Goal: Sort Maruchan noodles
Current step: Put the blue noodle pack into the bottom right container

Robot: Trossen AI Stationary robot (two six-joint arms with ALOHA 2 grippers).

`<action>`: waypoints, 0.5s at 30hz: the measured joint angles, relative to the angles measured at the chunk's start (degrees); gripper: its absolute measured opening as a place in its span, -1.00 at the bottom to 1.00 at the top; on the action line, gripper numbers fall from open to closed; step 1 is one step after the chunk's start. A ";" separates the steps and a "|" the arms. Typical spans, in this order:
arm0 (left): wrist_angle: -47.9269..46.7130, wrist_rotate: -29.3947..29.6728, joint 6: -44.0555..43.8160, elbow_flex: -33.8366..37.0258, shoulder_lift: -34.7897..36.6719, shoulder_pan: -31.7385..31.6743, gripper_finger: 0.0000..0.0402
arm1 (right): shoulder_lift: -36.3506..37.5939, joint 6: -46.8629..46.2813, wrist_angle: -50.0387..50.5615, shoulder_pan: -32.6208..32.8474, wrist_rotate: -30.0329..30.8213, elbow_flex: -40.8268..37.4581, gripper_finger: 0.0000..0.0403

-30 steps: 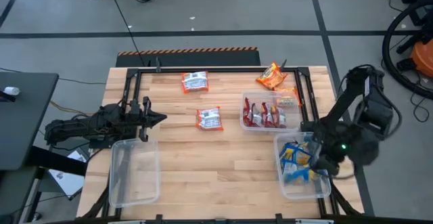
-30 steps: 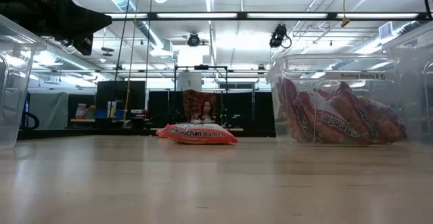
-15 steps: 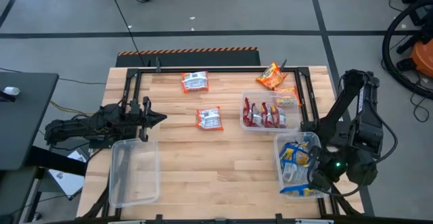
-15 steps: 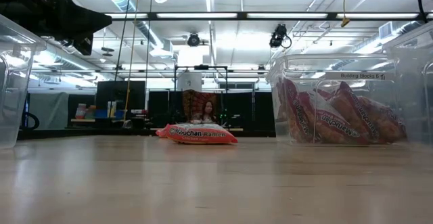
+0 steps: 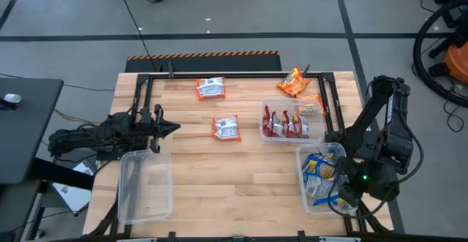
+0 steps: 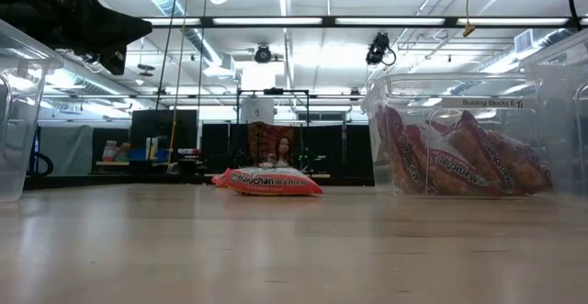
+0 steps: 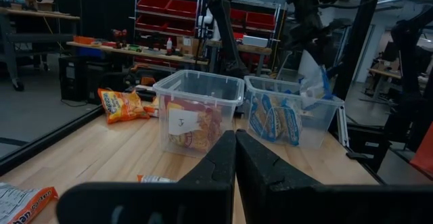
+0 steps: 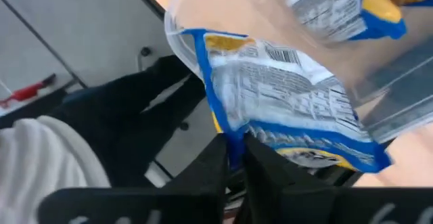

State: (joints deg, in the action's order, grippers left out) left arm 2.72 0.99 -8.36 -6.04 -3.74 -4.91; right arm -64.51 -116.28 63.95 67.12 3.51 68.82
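My right gripper [image 5: 338, 192] is over the near end of the clear bin [image 5: 301, 170] at the table's right, shut on a blue-and-yellow noodle packet [image 8: 284, 109]. More blue-and-yellow packets [image 5: 319, 169] lie in that bin. A second clear bin [image 5: 265, 129] behind it holds red packets [image 6: 459, 162]. Two red-and-white packets [image 5: 210, 88] [image 5: 226, 128] and two orange ones [image 5: 294, 82] [image 5: 311, 107] lie flat on the table. My left gripper [image 5: 172, 127] waits shut at the table's left. My right gripper pinches the packet's blue sealed edge [image 8: 233, 143] between its two fingers, which slant down from above. The packet is lifted and tilted, over the bin's near end [image 8: 385, 95]. In the left wrist view the packet [image 7: 312, 75] stands above the bin's rim.
An empty clear bin [image 5: 121, 198] sits at the table's near left, just in front of my left arm [image 5: 95, 136]. A black frame [image 5: 219, 74] runs along the table's far edge. Bare wood lies in the middle near part of the table [image 5: 234, 176].
My right gripper has moved toward the table's near edge and down, over the near end of the bin with the blue-and-yellow packets, carrying its packet and turning somewhat.
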 joint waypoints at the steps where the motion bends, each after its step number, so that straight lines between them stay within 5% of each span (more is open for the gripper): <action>1: 0.02 0.00 0.00 0.01 0.01 -0.01 -0.93 | 0.00 0.76 0.24 -0.24 -0.04 0.00 -0.66; 9: 0.00 0.00 0.00 0.01 -0.01 0.01 -0.93 | 1.99 6.76 1.60 -3.53 -1.52 1.10 -0.25; 15: 0.01 0.00 0.00 0.01 0.00 -0.01 -0.93 | 1.96 18.06 3.33 -6.60 -2.08 4.56 -0.19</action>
State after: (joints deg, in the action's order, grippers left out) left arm 2.73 0.99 -8.36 -6.03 -3.74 -4.92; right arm -62.55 -98.23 67.28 60.53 1.42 73.38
